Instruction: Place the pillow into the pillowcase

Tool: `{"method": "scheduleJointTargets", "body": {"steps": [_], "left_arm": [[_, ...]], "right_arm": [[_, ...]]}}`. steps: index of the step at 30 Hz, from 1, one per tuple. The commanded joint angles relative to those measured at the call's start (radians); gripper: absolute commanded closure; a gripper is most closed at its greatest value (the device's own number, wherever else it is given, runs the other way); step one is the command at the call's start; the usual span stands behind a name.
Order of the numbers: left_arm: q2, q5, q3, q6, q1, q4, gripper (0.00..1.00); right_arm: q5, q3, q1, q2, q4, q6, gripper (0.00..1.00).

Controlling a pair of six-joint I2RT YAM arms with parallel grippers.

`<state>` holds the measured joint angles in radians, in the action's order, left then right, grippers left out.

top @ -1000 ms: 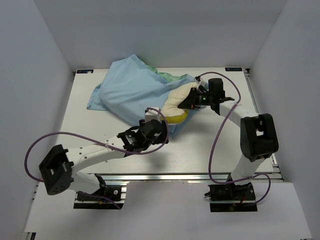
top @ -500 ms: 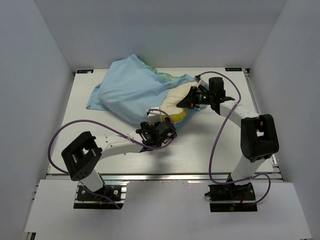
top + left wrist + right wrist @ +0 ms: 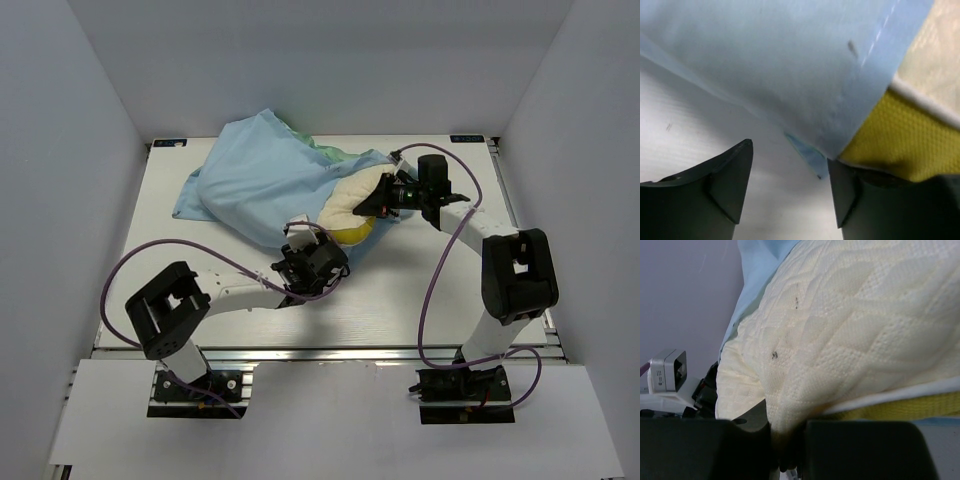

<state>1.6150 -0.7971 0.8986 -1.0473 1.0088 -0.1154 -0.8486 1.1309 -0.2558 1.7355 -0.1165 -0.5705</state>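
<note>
Left end effector (image 3: 790, 156) sits low on the desk (image 3: 430, 290) with its jaws apart, right at the near corner of the pillowcase (image 3: 258, 185). In the left wrist view a blue corner tip hangs in the gap between the two fingers (image 3: 725, 175), and neither one presses it. Right end effector (image 3: 374, 204) is clamped on the pillow (image 3: 348, 205). In the right wrist view its dark fingers are together along the bottom edge with a fold of the dimpled cream cover pinched between them, and the fold hides their tips.

The desk is white. The pillowcase lies bunched over its far left part, blue side up, with a sliver of its green face (image 3: 332, 152) showing at the far edge. It covers most of the pillow, so how far the pillow reaches inside cannot be seen. Only the pillow's right end sticks out of the opening, near the desk's middle. That end is cream on top, with the yellow band (image 3: 354, 236) showing at its near corner. From the left wrist the blue hem crosses over the band, and the frame cuts off the rest of the pillow. A few small dark specks (image 3: 775, 355) mark the cover; what they are is unclear.
</note>
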Motion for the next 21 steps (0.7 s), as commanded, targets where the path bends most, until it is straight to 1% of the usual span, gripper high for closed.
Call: {"method": "scheduleJointTargets", "body": {"steps": [1,4,5,7,8,9,10,11,14,16,18,19,21], "left_arm": [[0.022,-0.063,0.005,-0.033,-0.024,0.089,0.31],[0.042,-0.077,0.016,-0.02,-0.042,0.146,0.39],[0.046,-0.077,0.019,-0.01,-0.052,0.163,0.48],[0.06,-0.076,0.032,-0.008,-0.064,0.16,0.57],[0.063,-0.076,0.039,-0.008,-0.068,0.155,0.6],[0.066,-0.077,0.04,-0.008,-0.076,0.154,0.7],[0.068,-0.076,0.036,-0.008,-0.078,0.152,0.75],[0.066,-0.074,0.033,-0.008,-0.085,0.154,0.85],[0.045,-0.068,0.005,-0.014,-0.088,0.152,1.0],[0.019,-0.053,-0.01,-0.013,-0.088,0.146,1.0],[-0.049,-0.021,-0.035,0.016,-0.085,0.149,1.0],[-0.078,-0.002,-0.046,0.042,-0.082,0.16,1.0],[-0.169,0.073,-0.073,0.133,-0.07,0.204,1.0]], "right_arm": [[-0.058,0.012,0.0,-0.079,-0.104,-0.032,1.0],[-0.061,0.006,0.001,-0.093,-0.103,-0.032,1.0],[-0.063,0.006,0.0,-0.094,-0.103,-0.032,1.0],[-0.064,0.001,0.001,-0.099,-0.104,-0.032,1.0],[-0.066,0.0,0.0,-0.097,-0.104,-0.032,1.0],[-0.067,-0.003,0.001,-0.097,-0.104,-0.032,1.0],[-0.067,-0.005,0.0,-0.099,-0.106,-0.032,1.0],[-0.069,-0.006,0.0,-0.1,-0.106,-0.032,1.0],[-0.067,-0.01,0.001,-0.102,-0.107,-0.031,1.0],[-0.046,0.0,0.001,-0.099,-0.088,0.001,1.0],[-0.005,0.018,0.0,-0.09,-0.037,0.052,1.0],[0.029,0.029,0.0,-0.083,0.007,0.11,1.0],[0.048,0.053,0.001,-0.058,0.028,0.156,1.0]]}}
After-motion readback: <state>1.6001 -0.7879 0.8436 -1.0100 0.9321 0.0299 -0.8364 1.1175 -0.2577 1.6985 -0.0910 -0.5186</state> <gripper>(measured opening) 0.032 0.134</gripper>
